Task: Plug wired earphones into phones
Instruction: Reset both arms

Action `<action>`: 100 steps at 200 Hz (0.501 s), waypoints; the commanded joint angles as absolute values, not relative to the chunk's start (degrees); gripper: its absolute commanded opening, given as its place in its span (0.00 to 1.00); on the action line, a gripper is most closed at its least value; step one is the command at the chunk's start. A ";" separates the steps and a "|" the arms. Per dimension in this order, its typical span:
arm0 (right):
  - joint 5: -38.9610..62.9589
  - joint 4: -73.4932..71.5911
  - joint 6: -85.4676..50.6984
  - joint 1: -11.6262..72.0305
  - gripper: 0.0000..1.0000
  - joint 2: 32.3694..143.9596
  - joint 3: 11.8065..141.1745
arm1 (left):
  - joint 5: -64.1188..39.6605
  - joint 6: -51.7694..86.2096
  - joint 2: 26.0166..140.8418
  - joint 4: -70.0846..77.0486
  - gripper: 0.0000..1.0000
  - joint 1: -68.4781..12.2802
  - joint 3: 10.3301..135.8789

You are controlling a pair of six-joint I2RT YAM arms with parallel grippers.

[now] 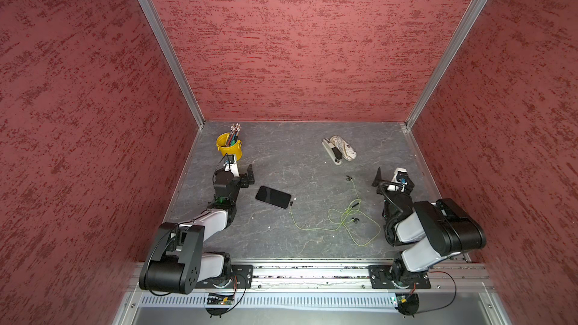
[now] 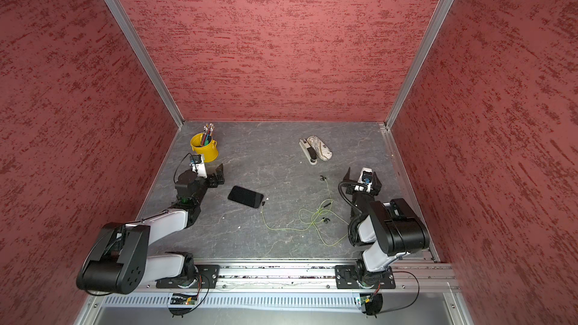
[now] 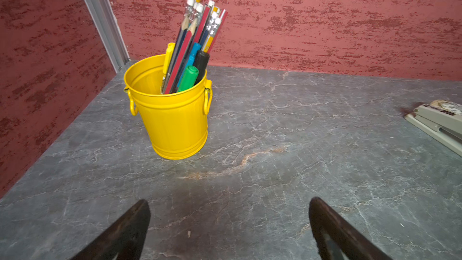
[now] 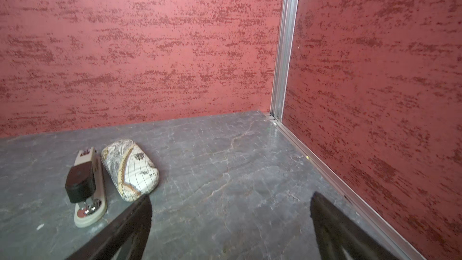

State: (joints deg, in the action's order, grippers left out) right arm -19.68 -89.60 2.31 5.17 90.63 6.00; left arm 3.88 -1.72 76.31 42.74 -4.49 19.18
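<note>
Yellow-green earphones (image 1: 355,220) + phone (image 1: 273,196) showed in both top views only; L gripper (image 3: 230,200), R gripper (image 4: 231,195) jaws were spread.

Top views overhead; wrist cams low, both share stapler (image 4: 80,183).

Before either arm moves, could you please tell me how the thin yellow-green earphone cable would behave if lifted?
The thin yellow-green earphone cable lies in loose, crossing loops on the grey marbled tabletop, so it is probably floppy and would drape and trail. Being so thin, it is likely very light. The small black earbud would probably dangle and swing.
</note>
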 commanded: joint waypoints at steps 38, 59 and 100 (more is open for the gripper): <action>-19.42 -88.16 1.10 4.12 0.99 89.65 7.42 | -2.67 -0.71 88.51 53.40 1.00 1.71 21.23; -19.42 -88.00 1.09 4.11 0.99 89.79 7.65 | -2.76 -0.26 87.72 50.47 1.00 2.09 21.94; -19.40 -87.68 1.05 4.12 0.99 89.65 7.67 | -1.98 -0.38 87.80 50.76 1.00 1.69 21.84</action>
State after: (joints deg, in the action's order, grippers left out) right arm -19.66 -87.39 1.58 4.38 90.37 7.14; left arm -1.63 -0.84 88.12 50.43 1.85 21.54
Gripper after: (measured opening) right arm 0.990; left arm 0.997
